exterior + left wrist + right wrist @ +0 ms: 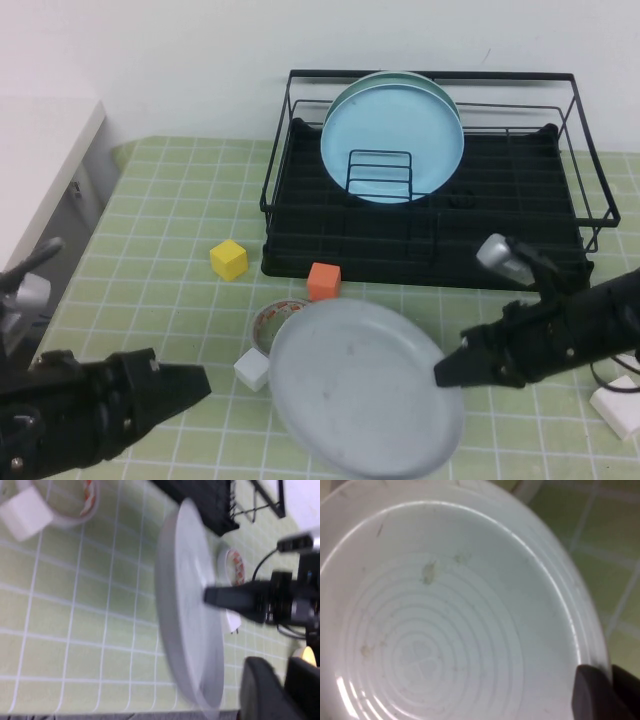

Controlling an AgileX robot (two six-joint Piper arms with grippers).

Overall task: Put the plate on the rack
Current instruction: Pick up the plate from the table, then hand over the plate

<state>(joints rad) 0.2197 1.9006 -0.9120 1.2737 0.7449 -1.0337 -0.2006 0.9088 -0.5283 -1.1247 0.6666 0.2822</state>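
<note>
Pale grey and glossy, the plate (pixel 365 388) sits directly at the tip of your right gripper (pixel 447 372), which pinches its right rim; you can see the dark fingers (pixel 605 692) clamped over the edge in the right wrist view, with faint specks and concentric rings across the plate's inner face. From the left wrist view the plate (pixel 187 615) appears tilted up on edge above the green checked mat (pixel 160 290), with the right gripper (pixel 212 596) reaching onto it from the far side, though that view is blurred and the exact tilt is hard to judge.

Your left gripper (pixel 190 385) hovers high on the opposite side of the plate, apart from its left rim; its fingers look pressed together.

Beyond the right gripper, further from you, stands the rack (pixel 430 245), black wire on a black tray, already holding light-blue plates (pixel 392 138) upright behind a small wire holder (pixel 379 175). The grey plate is outside the rack, just in front of it.

Near the plate's far-left rim you have an orange cube (pixel 323 281), a roll of tape (pixel 277 318), a white cube (pixel 252 369) and, further left, a yellow cube (pixel 228 259). The tape carries red markings, but no writing can be read.
</note>
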